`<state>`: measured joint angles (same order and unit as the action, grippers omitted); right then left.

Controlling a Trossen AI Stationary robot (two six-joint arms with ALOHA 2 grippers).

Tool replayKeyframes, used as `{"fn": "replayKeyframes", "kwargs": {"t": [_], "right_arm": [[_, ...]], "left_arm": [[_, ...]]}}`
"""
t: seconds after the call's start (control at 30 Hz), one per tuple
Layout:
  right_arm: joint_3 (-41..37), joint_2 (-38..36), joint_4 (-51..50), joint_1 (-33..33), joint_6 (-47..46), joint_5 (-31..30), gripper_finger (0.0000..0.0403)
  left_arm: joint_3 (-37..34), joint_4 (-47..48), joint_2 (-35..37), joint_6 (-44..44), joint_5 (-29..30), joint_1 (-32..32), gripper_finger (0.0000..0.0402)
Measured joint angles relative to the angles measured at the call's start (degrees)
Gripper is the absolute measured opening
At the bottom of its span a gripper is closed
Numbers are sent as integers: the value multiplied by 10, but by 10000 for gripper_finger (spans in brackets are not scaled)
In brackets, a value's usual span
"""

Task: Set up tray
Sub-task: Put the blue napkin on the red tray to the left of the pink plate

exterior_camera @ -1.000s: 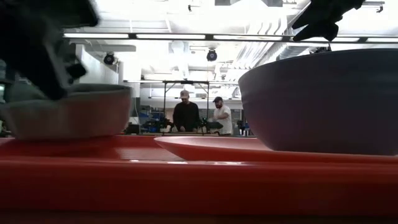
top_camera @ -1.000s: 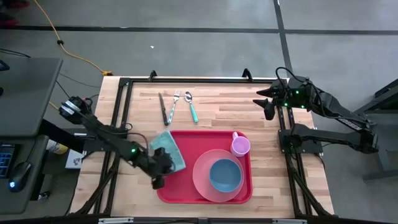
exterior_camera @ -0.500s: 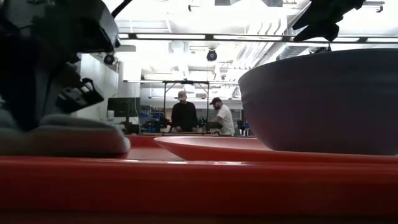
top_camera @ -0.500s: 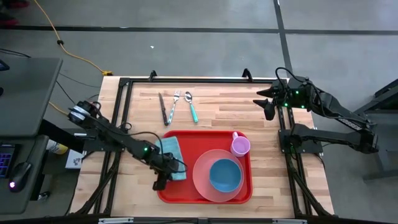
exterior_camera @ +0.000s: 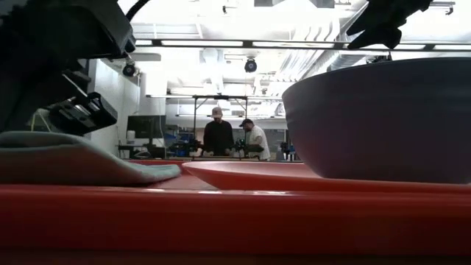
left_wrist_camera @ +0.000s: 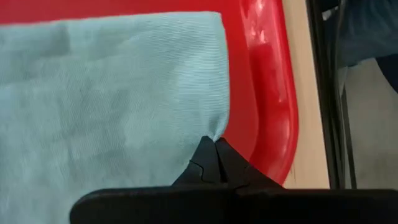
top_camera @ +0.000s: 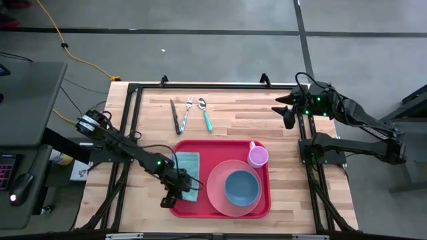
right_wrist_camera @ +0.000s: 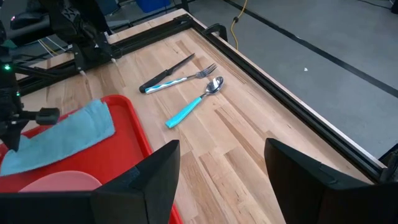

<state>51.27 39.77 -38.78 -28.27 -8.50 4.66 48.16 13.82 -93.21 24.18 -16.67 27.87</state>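
1. Tray (left_wrist_camera: 267,74): red plastic, glossy, smooth.
2. Cloth (left_wrist_camera: 106,99): teal, matt, fine woven ribbing.
3. Table (right_wrist_camera: 249,124): pale wood strips, smooth.
4. Spoon (right_wrist_camera: 196,102): shiny metal bowl, turquoise plastic-looking handle.

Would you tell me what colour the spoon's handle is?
The spoon has a turquoise handle, clearest in the right wrist view.

The large red tray (top_camera: 200,150) (rounded corners, raised rim) lies flat on the table's near middle.
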Motion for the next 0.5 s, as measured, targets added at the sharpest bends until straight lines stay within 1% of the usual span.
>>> {"fn": "replayKeyframes", "kwargs": {"t": [0.1,0.27,0.37,0.5], "right_arm": [[0,0,0,0,0,1,213],[0,0,0,0,0,2,213],[0,0,0,0,0,1,213],[0,0,0,0,0,1,213]], "left_arm": [[0,11,0,0,-8,1,4],[0,16,-1,-19,-5,-6,4],[0,-1,-8,-10,-6,-10,4],[13,-27,-16,-5,7,-10,4]]}}
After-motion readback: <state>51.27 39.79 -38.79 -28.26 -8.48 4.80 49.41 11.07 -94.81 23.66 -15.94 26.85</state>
